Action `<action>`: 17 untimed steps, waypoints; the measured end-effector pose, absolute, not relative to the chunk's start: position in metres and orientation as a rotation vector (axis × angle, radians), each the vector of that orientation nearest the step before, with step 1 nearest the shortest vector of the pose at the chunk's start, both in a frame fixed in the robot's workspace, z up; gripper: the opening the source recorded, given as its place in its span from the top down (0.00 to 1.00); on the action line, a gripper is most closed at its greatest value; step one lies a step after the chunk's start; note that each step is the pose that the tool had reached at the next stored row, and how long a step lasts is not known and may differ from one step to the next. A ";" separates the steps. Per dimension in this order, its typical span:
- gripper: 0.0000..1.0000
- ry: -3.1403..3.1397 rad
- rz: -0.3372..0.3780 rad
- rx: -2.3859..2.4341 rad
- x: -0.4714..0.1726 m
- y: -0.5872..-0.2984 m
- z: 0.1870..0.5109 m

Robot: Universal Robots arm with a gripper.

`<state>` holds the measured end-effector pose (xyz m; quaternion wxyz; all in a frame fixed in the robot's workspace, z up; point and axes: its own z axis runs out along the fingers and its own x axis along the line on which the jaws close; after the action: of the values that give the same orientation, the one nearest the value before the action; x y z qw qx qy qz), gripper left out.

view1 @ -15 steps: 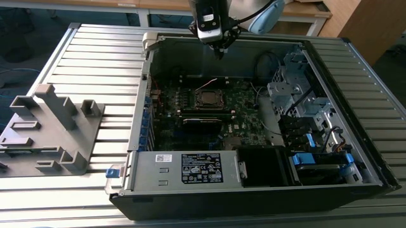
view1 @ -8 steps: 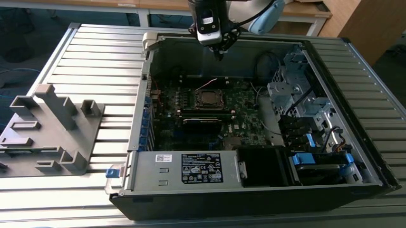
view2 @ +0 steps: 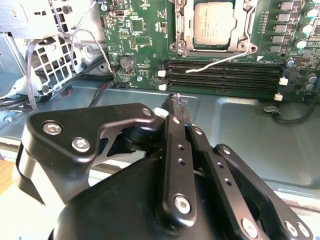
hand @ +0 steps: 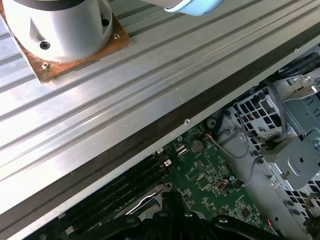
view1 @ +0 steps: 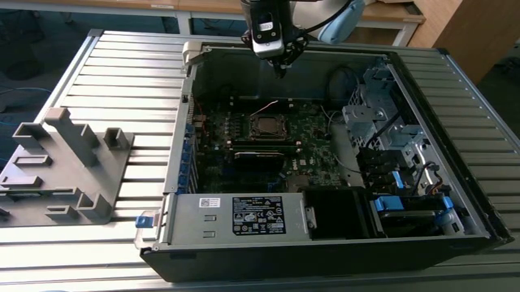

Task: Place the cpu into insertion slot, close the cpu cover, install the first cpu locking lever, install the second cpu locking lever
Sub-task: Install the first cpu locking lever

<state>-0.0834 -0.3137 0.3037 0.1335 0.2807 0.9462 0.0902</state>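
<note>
Plainly the main hazard is the thin bent metal cpu locking lever sticking out open from the socket across the long black plastic memory slots right beside it: the black metal two-finger gripper, which hangs over the far wall of the open grey sheet-metal computer case in the exterior view, could snag that lever on a descent, or drag its hard narrow tips across the green circuit board with its small soldered parts. In the second wrist view its fingers are pressed together to a point with nothing between them. The cpu, a flat square chip with a dull silver-grey face, sits in the insertion slot, and the cpu cover, a thin bright stamped-metal frame, appears to lie down around it, though I cannot tell whether it is latched. A springy frame like that, I judge, could shift the chip if pushed off-centre
</note>
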 end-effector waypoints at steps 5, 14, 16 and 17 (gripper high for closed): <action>0.89 2.743 0.261 0.814 -0.083 -0.315 0.299; 0.89 2.743 0.261 0.814 -0.083 -0.324 0.288; 0.89 2.743 0.261 0.814 -0.084 -0.324 0.284; 0.89 2.743 0.261 0.814 -0.084 -0.324 0.283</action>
<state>-0.0838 -0.3242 0.2825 0.1338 0.2806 0.9462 0.0900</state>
